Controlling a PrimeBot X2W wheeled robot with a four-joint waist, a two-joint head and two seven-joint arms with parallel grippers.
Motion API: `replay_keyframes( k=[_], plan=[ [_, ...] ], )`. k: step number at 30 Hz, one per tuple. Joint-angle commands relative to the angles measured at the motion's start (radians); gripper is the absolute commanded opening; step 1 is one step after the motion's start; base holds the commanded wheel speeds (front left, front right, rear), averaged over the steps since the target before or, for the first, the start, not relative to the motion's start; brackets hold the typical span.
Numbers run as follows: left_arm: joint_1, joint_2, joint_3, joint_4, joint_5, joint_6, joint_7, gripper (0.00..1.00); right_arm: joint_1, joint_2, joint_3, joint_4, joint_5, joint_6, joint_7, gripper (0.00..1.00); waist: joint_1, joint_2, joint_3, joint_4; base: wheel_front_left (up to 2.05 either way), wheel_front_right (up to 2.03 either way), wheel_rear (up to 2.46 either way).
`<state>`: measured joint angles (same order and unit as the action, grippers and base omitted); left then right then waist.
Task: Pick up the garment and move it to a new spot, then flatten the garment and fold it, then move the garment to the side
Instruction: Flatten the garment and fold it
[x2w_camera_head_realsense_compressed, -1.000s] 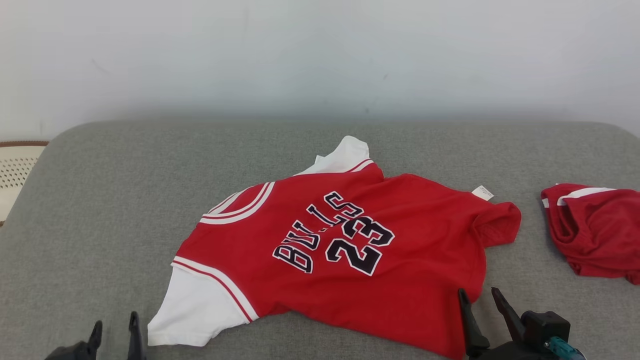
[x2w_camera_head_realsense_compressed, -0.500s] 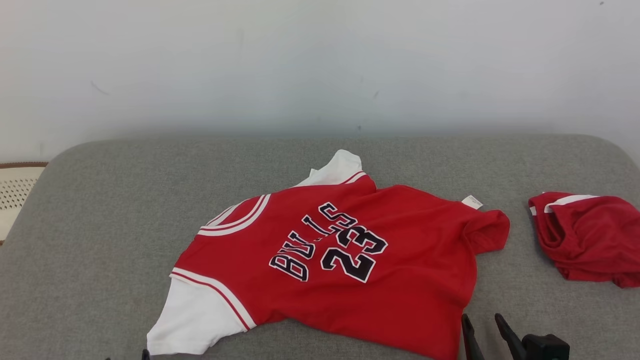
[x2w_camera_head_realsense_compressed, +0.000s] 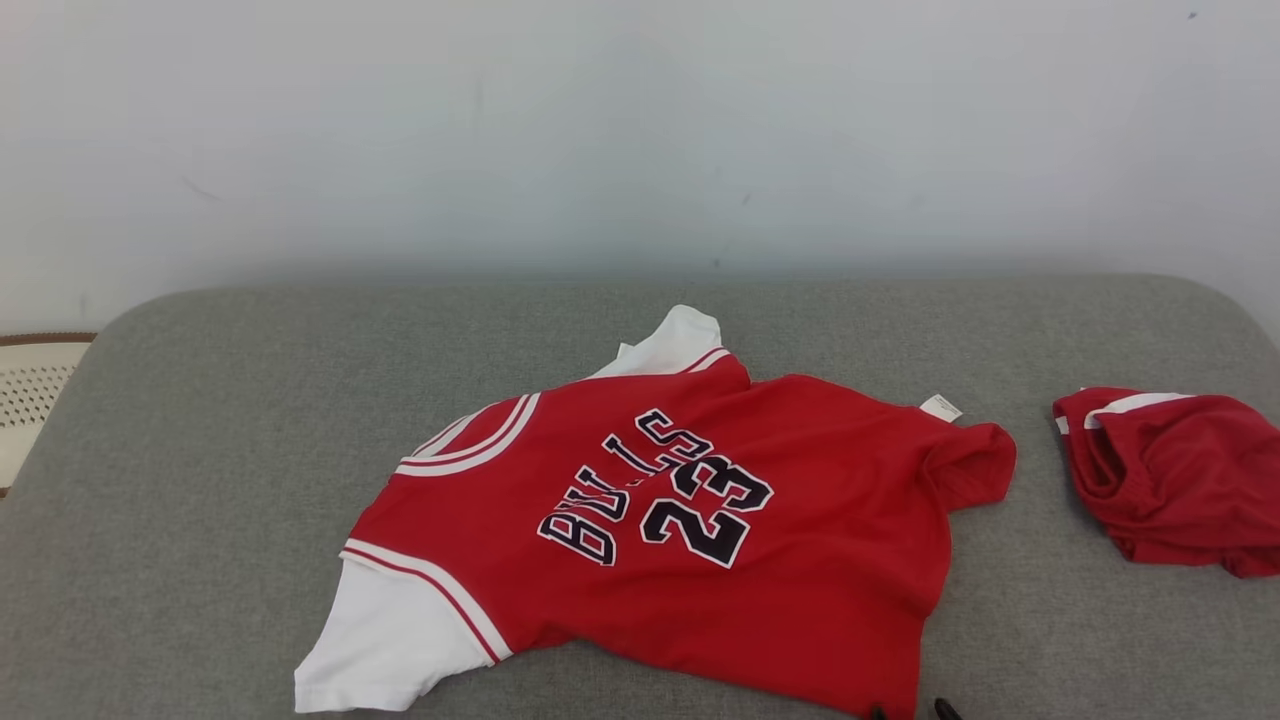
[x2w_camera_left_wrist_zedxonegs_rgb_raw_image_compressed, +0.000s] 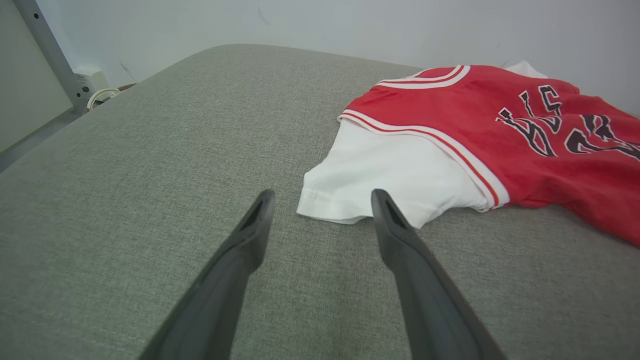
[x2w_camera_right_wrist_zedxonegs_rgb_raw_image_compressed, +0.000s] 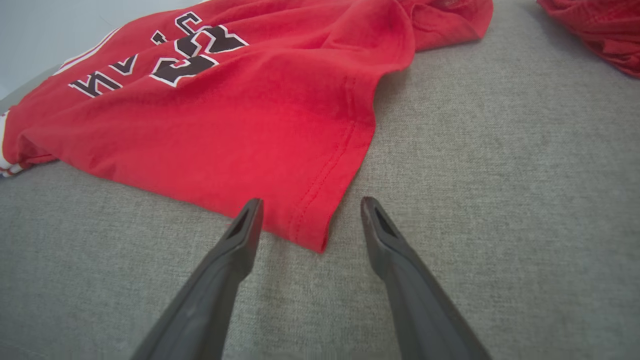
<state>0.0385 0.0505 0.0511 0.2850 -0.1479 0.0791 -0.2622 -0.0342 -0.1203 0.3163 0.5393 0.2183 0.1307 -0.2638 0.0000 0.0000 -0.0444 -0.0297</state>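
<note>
From my seat, the left gripper (x2w_camera_left_wrist_zedxonegs_rgb_raw_image_compressed: 322, 196) has its two dark fingers spread apart, holding nothing, low over the grey cushion (x2w_camera_head_realsense_compressed: 200, 400). In its wrist view the white sleeve (x2w_camera_left_wrist_zedxonegs_rgb_raw_image_compressed: 390, 175) lies at twelve to one o'clock, its cuff right at the fingertips; I cannot tell whether the right-hand finger touches the cloth or hangs just above it. The garment (x2w_camera_head_realsense_compressed: 680, 520), a red jersey with a dark number on it, lies spread in the middle of the cushion. In the head view its long axis runs from the collar at about ten o'clock to the hem at about four o'clock, and the second white sleeve points to twelve. It is not flat, I judge: the far end of the hem is rolled over at about two o'clock. The right gripper (x2w_camera_right_wrist_zedxonegs_rgb_raw_image_compressed: 311, 201) is likewise spread and empty, and in its wrist view the hem corner (x2w_camera_right_wrist_zedxonegs_rgb_raw_image_compressed: 310, 235) lies at twelve o'clock, just past the tips and centred in the gap. So each arm has its own end: left is nearer the sleeve, right nearer the hem. A second red piece (x2w_camera_head_realsense_compressed: 1170, 480) lies apart at three o'clock.
</note>
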Motion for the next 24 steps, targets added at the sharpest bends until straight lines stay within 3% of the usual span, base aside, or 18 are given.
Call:
replay_keyframes(
  k=[1, 23, 24],
  plan=[
    [0.001, 0.001, -0.001, -0.002, 0.003, -0.007, -0.003, 1.00, 0.005, 0.003, 0.005, 0.009, 0.005, 0.000, 0.000, 1.00, 0.0000, 0.0000, 0.003, 0.005, 0.00, 0.00, 0.00],
    [-0.015, 0.000, 0.026, -0.008, 0.032, -0.048, -0.003, 1.00, -0.031, 0.025, -0.018, 0.078, 0.020, 0.000, 0.000, 1.00, 0.0000, 0.0000, 0.023, 0.039, 0.00, 0.00, 0.00],
    [-0.016, 0.000, 0.027, -0.007, 0.032, -0.049, -0.003, 1.00, -0.036, 0.027, -0.020, 0.083, 0.019, 0.000, 0.000, 0.75, 0.0000, 0.0000, 0.024, 0.040, 0.00, 0.00, 0.00]
  ],
)
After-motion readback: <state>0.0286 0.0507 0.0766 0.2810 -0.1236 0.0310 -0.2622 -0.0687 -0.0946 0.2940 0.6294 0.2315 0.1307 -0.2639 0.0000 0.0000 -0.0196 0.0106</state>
